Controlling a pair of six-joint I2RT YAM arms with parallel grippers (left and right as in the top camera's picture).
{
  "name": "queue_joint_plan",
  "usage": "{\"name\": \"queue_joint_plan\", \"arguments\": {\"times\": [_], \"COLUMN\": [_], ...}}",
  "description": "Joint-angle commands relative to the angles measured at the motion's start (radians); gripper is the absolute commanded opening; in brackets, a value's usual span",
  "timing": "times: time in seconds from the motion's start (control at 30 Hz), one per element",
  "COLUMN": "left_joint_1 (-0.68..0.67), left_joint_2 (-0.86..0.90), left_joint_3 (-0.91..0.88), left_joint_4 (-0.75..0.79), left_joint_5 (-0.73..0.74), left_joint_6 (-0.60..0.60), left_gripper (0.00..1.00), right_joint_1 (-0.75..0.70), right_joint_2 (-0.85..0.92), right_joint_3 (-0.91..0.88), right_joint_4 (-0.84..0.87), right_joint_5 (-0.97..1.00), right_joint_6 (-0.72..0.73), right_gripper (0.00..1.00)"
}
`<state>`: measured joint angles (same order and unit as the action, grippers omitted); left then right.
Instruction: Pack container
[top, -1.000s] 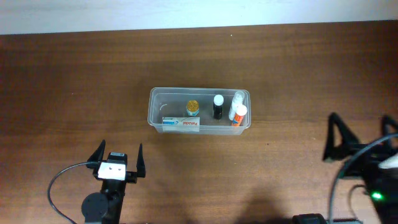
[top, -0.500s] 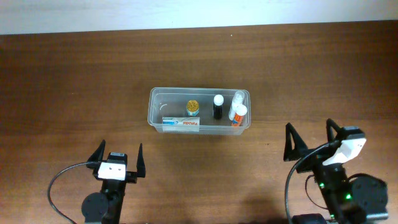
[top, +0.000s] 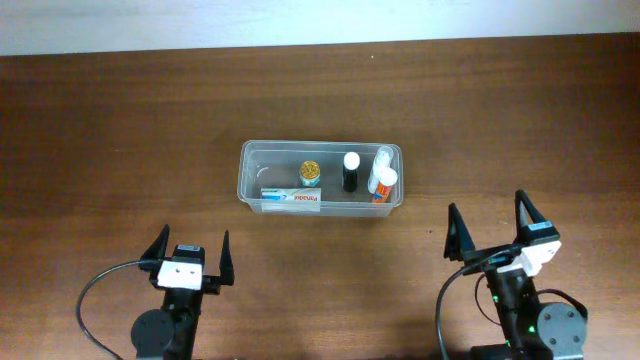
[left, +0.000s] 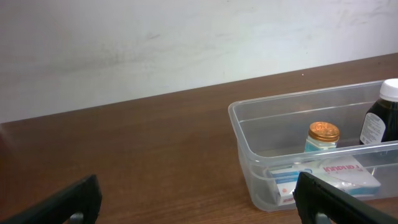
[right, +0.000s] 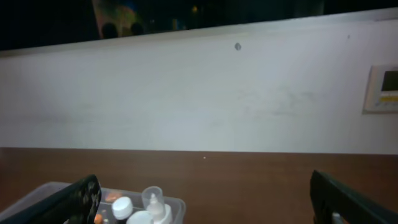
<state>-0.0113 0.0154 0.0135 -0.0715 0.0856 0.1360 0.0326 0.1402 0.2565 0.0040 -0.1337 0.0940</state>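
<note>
Moved: over the last second my right gripper (top: 485, 208) has swung in from the right edge of the overhead frame to the lower right, fingers pointing up the frame. Nothing else has shifted.
Right side: jaws spread wide with nothing between them.
Left side: my left gripper (top: 195, 233) sits at the lower left of the overhead frame, jaws wide apart and holding nothing.
Task thing: the container (top: 320, 146) stands at the centre of the overhead frame on the brown table (top: 120, 130), well apart from both grippers, its long side running left to right.
Contents: a gold-lidded jar (top: 310, 172), a black bottle (top: 350, 172) with a white cap, two white bottles (top: 382, 180) with orange at the right end, and a flat box (top: 292, 200) along the lower wall.
Left wrist view: the container's end fills the lower right, with the jar and box showing through.
Right wrist view: white bottle tops at the lower left, a pale wall behind.
</note>
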Motion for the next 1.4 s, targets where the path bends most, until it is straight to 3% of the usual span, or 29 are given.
{"name": "queue_joint_plan", "arguments": {"times": [0.0,0.4,0.93,1.37], "left_joint_1": [0.006,0.006,0.006,0.006], "left_joint_2": [-0.010,-0.010,-0.010,-0.010], "left_joint_3": [-0.005,-0.005,-0.005,-0.005], "left_joint_4": [-0.004,-0.004,-0.004,-0.004], "left_joint_5": [-0.006,-0.006,-0.006,-0.006], "left_joint_6": [0.016,0.016,0.016,0.016], "left_gripper": [0.99,0.99,0.99,0.99], "right_joint_1": [0.005,0.005,0.005,0.005], "right_joint_2": [-0.012,-0.077,-0.137,-0.137], "right_joint_3": [-0.053,-0.247,-0.251,-0.251], "right_joint_4": [0.048,0.180,-0.082,-0.084], "right_joint_5": [0.041,0.067,0.101,0.100], "right_joint_6": [-0.016,-0.038,-0.069,-0.083], "right_gripper": [0.98,0.98,0.98,0.98]}}
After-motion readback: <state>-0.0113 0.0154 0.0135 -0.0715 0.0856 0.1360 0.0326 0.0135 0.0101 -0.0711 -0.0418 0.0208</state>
